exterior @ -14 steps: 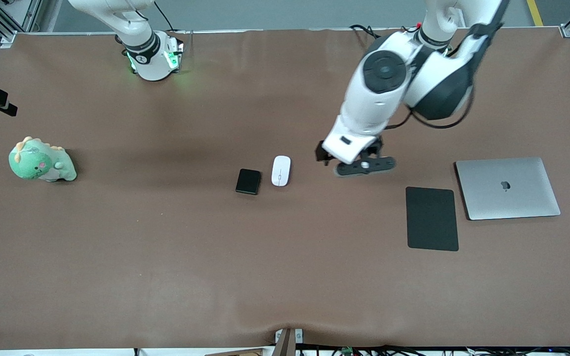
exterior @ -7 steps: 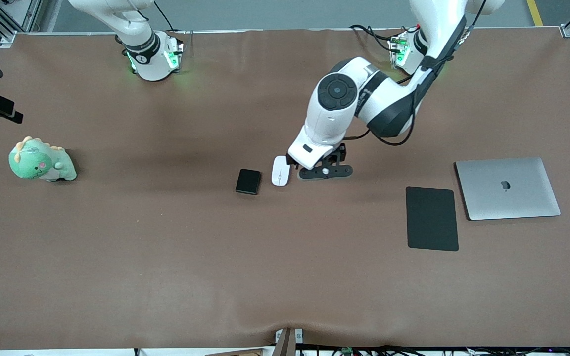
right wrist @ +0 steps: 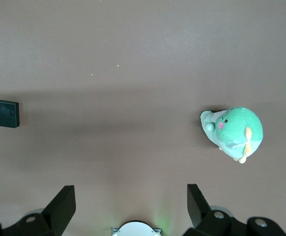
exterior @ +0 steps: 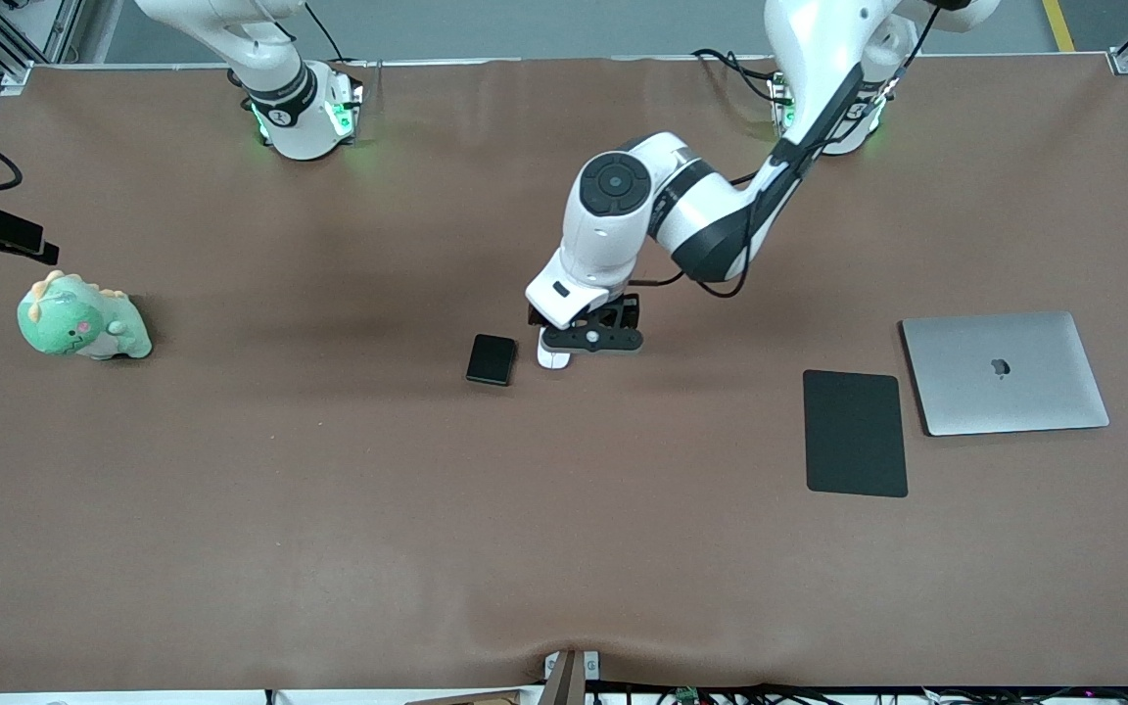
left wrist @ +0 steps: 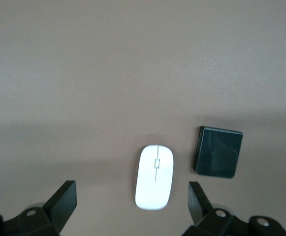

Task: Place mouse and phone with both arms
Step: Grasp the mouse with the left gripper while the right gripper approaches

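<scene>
Over the mouse [left wrist: 155, 176], mid-table just beside the phone [exterior: 492, 359], the left gripper [left wrist: 133, 206] hangs with fingers spread, holding nothing. Light, glossy, likely slippery; best pinched across its narrow sides. Its long axis runs toward the camera. High near the dinosaur toy [right wrist: 233, 132], the right gripper [right wrist: 130, 209] waits, spread and empty.
</scene>
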`<state>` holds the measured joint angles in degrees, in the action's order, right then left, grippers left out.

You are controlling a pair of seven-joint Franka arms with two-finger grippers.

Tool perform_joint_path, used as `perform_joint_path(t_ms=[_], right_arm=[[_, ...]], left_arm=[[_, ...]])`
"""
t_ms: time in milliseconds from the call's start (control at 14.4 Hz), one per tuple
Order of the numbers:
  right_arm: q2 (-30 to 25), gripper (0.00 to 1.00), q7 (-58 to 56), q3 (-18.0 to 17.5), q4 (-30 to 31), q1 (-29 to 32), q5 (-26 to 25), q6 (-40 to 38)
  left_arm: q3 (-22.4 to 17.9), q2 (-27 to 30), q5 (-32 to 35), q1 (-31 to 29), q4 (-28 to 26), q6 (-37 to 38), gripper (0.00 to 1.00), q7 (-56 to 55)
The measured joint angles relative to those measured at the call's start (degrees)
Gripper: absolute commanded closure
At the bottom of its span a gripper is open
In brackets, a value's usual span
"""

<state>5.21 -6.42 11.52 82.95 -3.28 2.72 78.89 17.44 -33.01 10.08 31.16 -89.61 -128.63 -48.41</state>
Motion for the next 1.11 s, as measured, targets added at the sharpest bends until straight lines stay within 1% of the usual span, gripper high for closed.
perform_joint_path(t_ms=[139,279,418,627,906,1115], right_arm=[[0.83,0.00,0.00,-0.06,0.02,-0.03,0.05,-0.11],[2.01,0.00,0.00,-0.15,0.03,-0.18,0.08,-0.37],[2.99,0.00,0.01,-0.18,0.04,-0.31,0.08,-2.77],[4.49,0.00,0.01,-0.25,0.05,-0.48,0.11,-4.16],[6.74,0.00,-0.01,-0.44,0.02,-1.75,0.59,-2.18],[8.10,0.00,-0.01,-0.50,0.06,-3.06,3.45,-2.10]], left_arm=[[0.00,-2.49,2.90,0.92,0.02,-3.39,0.00,0.00],[0.00,-4.99,6.45,1.67,0.03,-4.90,0.00,0.00],[0.00,-7.61,8.69,2.31,0.04,-6.71,0.00,0.00],[-0.01,-10.57,10.42,3.26,0.13,-8.68,0.00,0.00],[-0.07,-12.28,10.83,5.30,0.20,-8.75,0.00,-0.59],[-0.32,-13.54,10.86,6.23,0.24,-8.76,0.00,-1.23]])
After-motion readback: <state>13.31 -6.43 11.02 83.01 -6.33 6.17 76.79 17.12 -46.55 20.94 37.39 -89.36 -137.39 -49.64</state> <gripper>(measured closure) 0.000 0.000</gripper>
